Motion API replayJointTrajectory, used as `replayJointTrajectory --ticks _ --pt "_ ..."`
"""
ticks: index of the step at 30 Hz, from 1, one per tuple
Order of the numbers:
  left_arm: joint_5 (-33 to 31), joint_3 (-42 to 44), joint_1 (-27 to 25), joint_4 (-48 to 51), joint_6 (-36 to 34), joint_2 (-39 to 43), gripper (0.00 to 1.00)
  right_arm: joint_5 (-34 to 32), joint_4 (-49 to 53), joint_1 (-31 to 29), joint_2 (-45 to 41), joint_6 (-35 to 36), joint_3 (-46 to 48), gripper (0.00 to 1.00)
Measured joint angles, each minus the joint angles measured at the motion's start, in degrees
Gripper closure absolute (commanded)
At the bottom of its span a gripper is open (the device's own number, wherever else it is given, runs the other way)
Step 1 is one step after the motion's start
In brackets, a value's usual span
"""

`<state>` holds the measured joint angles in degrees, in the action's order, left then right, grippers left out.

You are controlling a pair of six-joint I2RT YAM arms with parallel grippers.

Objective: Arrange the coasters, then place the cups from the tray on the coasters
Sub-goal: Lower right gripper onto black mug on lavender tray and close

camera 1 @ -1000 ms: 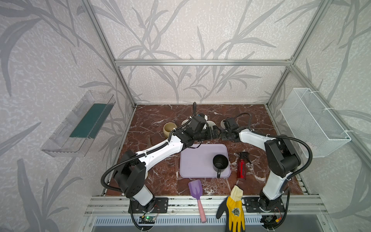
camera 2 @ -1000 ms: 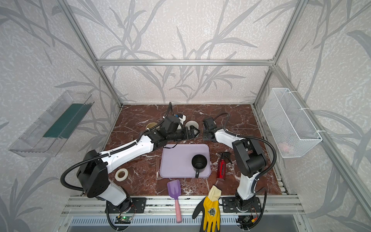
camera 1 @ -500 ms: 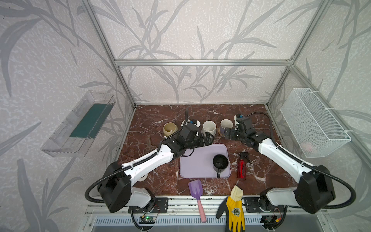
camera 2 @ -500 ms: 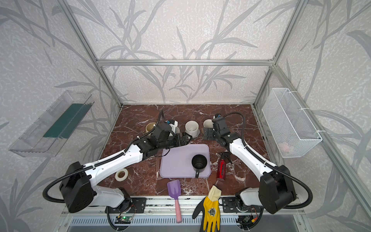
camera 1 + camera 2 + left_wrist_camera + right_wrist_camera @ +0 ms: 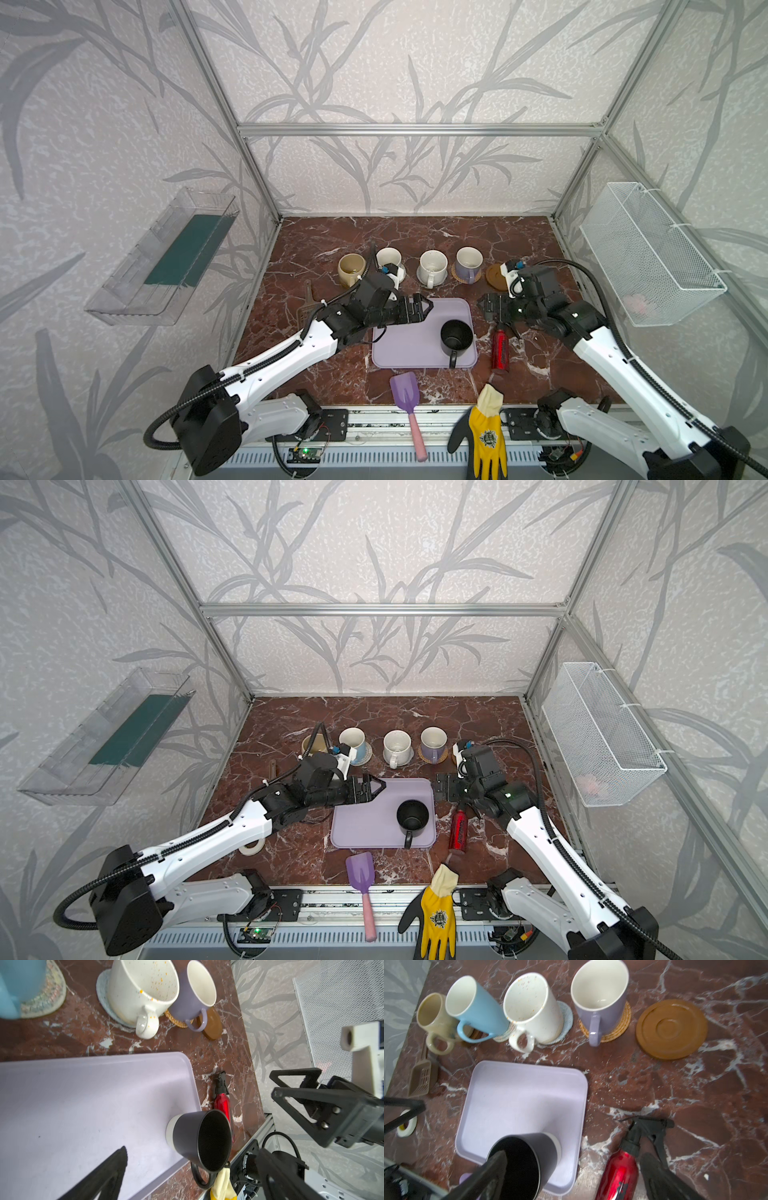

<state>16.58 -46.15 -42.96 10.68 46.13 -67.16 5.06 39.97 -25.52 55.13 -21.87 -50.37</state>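
The move to come turned on the black cup [image 5: 456, 338]. It stood upright in the near right corner of the tray [image 5: 407, 353], with its handle pointing toward the front edge of the counter [image 5: 332, 241] — away from the row of coasters that already bore cups. Both sets of jaws stood wide open and held nothing. The left jaws hung over the tray's far edge and the right jaws just outside its far right corner. The cup therefore lay below both, nearer the front, and about as close to one as to the other. The bare amber-brown coaster [image 5: 671, 1028] lay at the right end of the row, beside the lavender cup [image 5: 468, 264] — so by my reading the right jaws were the better placed to carry the cup there.
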Motion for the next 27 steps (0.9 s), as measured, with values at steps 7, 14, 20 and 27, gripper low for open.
replayJointTrajectory --ticks 7,14,20,27 --pt "0.22 3.61 0.0 0.57 1.05 2.58 0.01 -3.08 5.88 -15.8 1.55 -4.37 0.81 0.01" --pt "0.07 5.86 0.0 0.81 2.38 3.85 0.01 -7.43 6.43 -29.57 5.66 -12.26 3.45 0.01" --pt "0.13 7.43 0.0 0.22 3.65 4.63 0.01 -9.01 1.88 -34.86 8.46 -17.66 5.68 0.0" --pt "0.31 8.83 -0.11 -0.09 4.52 4.83 0.01 -11.96 -2.34 -36.11 14.03 -20.72 5.9 0.18"
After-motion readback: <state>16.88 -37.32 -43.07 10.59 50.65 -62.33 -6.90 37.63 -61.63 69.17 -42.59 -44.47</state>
